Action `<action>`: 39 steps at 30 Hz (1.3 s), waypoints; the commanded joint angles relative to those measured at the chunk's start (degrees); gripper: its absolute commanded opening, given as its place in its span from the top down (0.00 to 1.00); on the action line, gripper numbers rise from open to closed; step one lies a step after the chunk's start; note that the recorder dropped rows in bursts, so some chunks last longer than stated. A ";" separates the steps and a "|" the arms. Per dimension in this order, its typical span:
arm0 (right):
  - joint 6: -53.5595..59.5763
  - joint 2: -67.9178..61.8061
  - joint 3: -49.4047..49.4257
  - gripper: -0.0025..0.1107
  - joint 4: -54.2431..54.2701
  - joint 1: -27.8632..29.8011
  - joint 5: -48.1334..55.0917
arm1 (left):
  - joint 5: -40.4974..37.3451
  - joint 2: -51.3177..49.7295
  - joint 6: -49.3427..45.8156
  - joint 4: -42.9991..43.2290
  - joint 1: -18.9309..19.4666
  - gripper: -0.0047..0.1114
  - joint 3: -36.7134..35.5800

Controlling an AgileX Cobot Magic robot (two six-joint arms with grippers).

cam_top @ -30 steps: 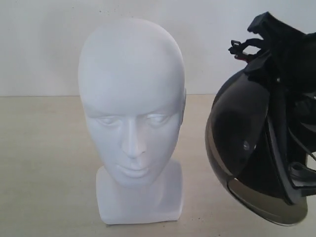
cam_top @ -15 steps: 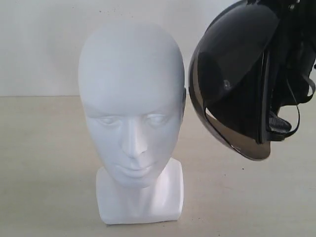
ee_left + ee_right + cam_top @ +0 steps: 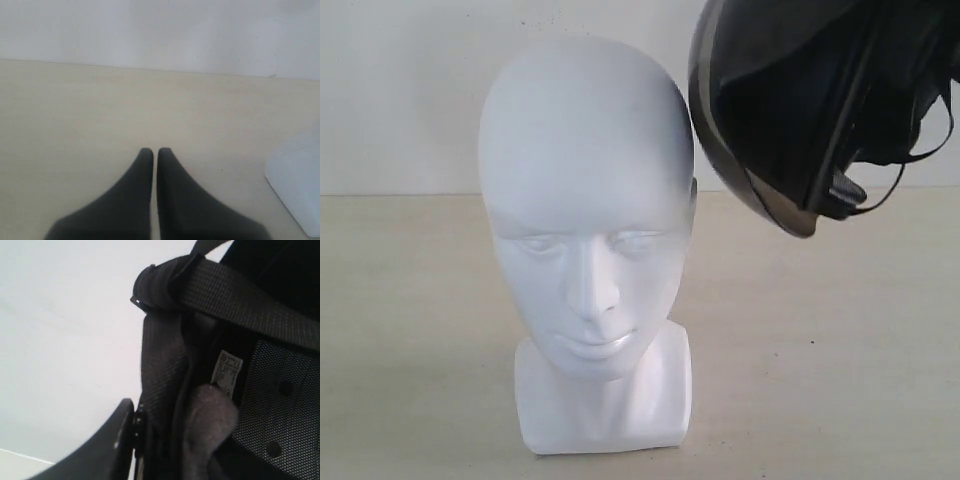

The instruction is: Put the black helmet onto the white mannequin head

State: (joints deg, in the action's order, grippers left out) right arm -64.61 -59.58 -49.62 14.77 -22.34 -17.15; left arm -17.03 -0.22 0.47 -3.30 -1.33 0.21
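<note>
Closest up, the head [image 3: 585, 230] stands upright on its base on the table [image 3: 410, 330], face to the camera. The helmet [image 3: 790, 100] is up in the air on the right, level with the crown and right beside it; can't tell if they touch. It's tilted, with the smoky visor [image 3: 760, 195] edge lowest and a strap [image 3: 905, 165] looping off the far side.

The right gripper [image 3: 137, 427] has it: one dark finger [image 3: 112, 447] lies flat against the outside of the padded rim, the other is hidden behind the lining [image 3: 210, 415], so it looks pinched on the rim. A webbing strap runs across above that.

The left gripper [image 3: 155, 152] hangs low over bare table with its fingers pressed nearly together, just a sliver between, nothing in them. The head's base corner is off to one side. A plain white wall [image 3: 400, 100] sits behind everything.
</note>
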 commanded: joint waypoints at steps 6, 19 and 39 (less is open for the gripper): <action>-20.26 1.19 -0.82 0.98 -5.53 6.48 -15.45 | 0.06 0.22 -0.10 -0.53 0.11 0.92 -0.21; -50.72 1.08 -0.82 0.98 -11.38 8.65 -34.46 | 0.06 0.22 -0.10 -0.53 0.11 0.92 -0.21; -55.49 -0.72 -2.20 0.98 -14.44 8.65 -44.91 | 0.06 0.22 -0.10 -0.53 0.11 0.92 -0.21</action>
State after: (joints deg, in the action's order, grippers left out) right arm -119.12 -60.65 -49.88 -2.81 -13.98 -55.49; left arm -17.03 -0.22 0.47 -3.30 -1.33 0.21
